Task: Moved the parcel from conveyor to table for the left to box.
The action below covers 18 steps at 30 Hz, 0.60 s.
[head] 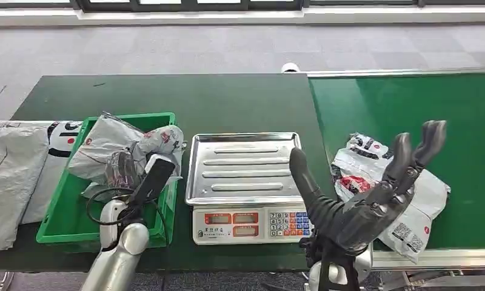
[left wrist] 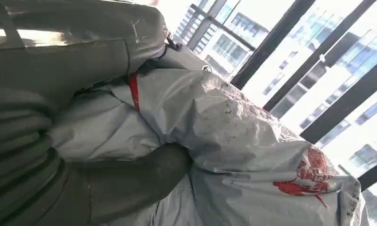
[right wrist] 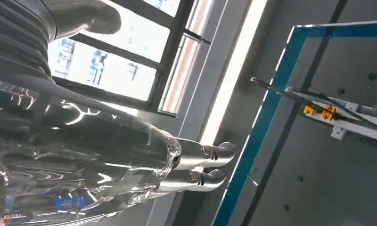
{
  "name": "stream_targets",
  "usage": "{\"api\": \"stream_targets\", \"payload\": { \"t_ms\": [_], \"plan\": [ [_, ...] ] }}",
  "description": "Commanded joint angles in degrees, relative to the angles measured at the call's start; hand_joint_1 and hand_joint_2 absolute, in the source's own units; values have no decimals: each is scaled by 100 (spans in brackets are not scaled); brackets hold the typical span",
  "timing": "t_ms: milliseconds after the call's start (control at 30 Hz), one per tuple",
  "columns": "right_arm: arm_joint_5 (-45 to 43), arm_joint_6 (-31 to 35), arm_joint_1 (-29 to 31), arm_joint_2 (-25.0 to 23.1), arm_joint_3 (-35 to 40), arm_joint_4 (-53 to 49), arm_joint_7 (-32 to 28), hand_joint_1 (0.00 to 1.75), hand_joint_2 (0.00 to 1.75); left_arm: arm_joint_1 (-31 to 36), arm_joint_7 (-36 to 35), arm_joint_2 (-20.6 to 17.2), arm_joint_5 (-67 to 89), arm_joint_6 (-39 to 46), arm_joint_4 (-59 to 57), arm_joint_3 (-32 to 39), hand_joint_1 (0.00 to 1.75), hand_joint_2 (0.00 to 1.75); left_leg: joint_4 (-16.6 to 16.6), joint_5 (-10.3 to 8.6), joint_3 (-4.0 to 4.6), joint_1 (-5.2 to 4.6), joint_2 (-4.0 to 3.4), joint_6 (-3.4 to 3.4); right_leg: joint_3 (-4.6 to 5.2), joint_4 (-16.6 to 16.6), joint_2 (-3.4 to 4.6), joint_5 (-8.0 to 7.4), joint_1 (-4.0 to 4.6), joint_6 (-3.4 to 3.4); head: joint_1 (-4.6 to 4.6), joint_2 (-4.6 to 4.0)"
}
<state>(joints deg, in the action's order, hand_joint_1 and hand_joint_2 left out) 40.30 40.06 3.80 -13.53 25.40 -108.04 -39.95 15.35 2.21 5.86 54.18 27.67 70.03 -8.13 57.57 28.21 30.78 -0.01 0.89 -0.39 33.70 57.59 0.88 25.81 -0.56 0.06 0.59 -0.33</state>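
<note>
**Right hand raised over the parcel on the conveyor**

My right hand [head: 373, 200] is up above the near edge of the green conveyor [head: 404, 109], fingers spread apart and holding nothing. The parcel [head: 419, 206], a grey-white bag with red and black print, lies on the belt just behind and to the right of that hand; I cannot tell whether they touch.

My left hand [head: 128, 173] reaches into the green box [head: 64, 227] on the left part of the table [head: 228, 103]. In the left wrist view its thumb [left wrist: 130, 181] presses against a crumpled grey bag [left wrist: 233, 141] there, though I cannot tell if it truly grips it.

Between box and conveyor stands a scale [head: 246, 182] with a steel tray. More grey bags [head: 13, 176] lie at the far left.
</note>
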Motion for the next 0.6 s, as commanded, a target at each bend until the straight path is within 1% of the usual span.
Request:
{"api": "stream_targets", "payload": {
  "t_ms": [33, 167, 200, 267, 300, 600],
  "plan": [
    [5, -6, 39, 159, -299, 315, -5, 0, 175, 224, -133, -77, 216, 188, -958, 490, 0, 175, -16, -6, -13, 4, -4, -3, -16, -18, -9, -6, 5, 0, 0, 2],
    [64, -6, 29, 130, -292, 379, -5, 0, 175, 100, -47, 26, 160, 631, -720, 698, 0, 175, -19, -9, -14, 8, -11, -4, -16, -25, -6, -12, 9, -1, 0, 0],
    [64, -6, 29, 130, -292, 379, -5, 0, 175, 100, -47, 26, 160, 631, -720, 698, 0, 175, -8, -2, -11, 4, -7, -2, -12, -11, -3, -4, 4, 0, 0, 0],
    [161, -6, -2, 86, -360, 382, -5, 0, 175, -4, 204, 100, 3, 1084, -448, 845, 0, 175, -22, -9, -15, 5, -11, -4, -16, -24, -6, -11, 6, -1, 0, 0],
    [183, -6, -9, 68, -403, 383, -5, 0, 175, -36, 263, 111, -47, 1168, -366, 874, 0, 175, -24, -9, -16, 8, -12, -4, -18, -29, -7, -12, 9, -1, 0, 0],
    [183, -6, -9, 68, -403, 383, -5, 0, 175, -36, 263, 111, -47, 1168, -366, 874, 0, 175, -15, -5, -12, 6, -7, -2, -15, -19, -7, -8, 7, 1, 0, 0]
  ]
}}
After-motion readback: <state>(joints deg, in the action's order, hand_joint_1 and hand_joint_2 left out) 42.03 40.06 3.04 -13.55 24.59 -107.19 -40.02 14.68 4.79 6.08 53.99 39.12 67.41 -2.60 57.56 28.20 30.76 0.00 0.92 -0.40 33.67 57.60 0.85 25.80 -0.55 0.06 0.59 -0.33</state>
